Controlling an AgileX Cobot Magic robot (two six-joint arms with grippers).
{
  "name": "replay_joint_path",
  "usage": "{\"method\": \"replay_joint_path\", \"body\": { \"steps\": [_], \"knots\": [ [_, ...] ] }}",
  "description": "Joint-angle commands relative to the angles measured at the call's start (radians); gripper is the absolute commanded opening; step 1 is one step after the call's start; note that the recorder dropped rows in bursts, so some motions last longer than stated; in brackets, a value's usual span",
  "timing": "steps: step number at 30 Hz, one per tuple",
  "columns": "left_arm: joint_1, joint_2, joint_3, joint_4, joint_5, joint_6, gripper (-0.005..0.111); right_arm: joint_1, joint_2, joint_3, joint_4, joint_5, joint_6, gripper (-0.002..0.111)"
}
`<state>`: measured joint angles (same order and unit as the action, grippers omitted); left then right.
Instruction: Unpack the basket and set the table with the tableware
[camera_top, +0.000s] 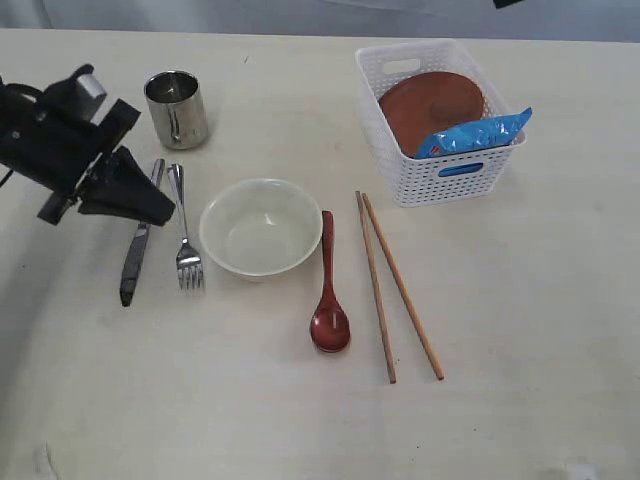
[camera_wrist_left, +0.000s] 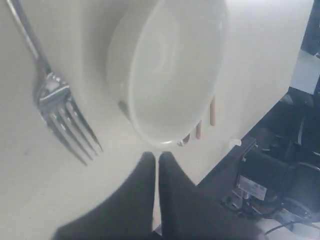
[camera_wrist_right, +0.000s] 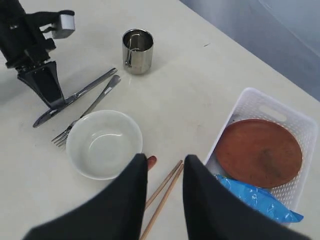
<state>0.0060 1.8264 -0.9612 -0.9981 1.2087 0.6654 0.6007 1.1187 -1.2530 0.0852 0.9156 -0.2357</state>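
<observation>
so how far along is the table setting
Laid out on the table: bowl, cup, knife, fork, spoon, chopsticks. In hand: nothing; left pincer shut, empty, above the knife; right pincer mostly shut, empty. Left: the brown plate, still in the basket with the blue packet.

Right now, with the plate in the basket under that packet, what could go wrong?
1. The blue packet lies against the plate in the basket. Lifting the plate may drag the packet out or tip the basket.
2. The left jaws stand shut well above the knife, beside the fork. A low sideways move could knock both askew.
</observation>
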Motion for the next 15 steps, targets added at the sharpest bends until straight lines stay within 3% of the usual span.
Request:
{"method": "replay_joint_path", "body": {
  "steps": [1,4,8,13,15],
  "knots": [
    [-0.012,-0.121,-0.047,0.131,-0.130,-0.074,0.000,0.000,-0.008,-0.002,0.002,-0.018,0.002,0.025],
    [-0.052,-0.211,-0.046,0.420,-0.338,-0.280,0.000,0.000,-0.006,-0.002,-0.004,-0.028,0.002,0.025],
    [-0.165,-0.295,-0.046,0.725,-0.425,-0.578,0.000,-0.001,-0.006,-0.002,-0.006,-0.073,0.002,0.025],
    [-0.408,-0.304,-0.046,1.133,-0.435,-1.055,0.000,-0.001,-0.006,-0.002,-0.006,-0.152,0.002,0.025],
    [-0.481,-0.278,-0.046,1.228,-0.426,-1.163,0.000,-0.001,-0.006,-0.002,-0.006,-0.160,-0.015,0.025]
  ]
}}
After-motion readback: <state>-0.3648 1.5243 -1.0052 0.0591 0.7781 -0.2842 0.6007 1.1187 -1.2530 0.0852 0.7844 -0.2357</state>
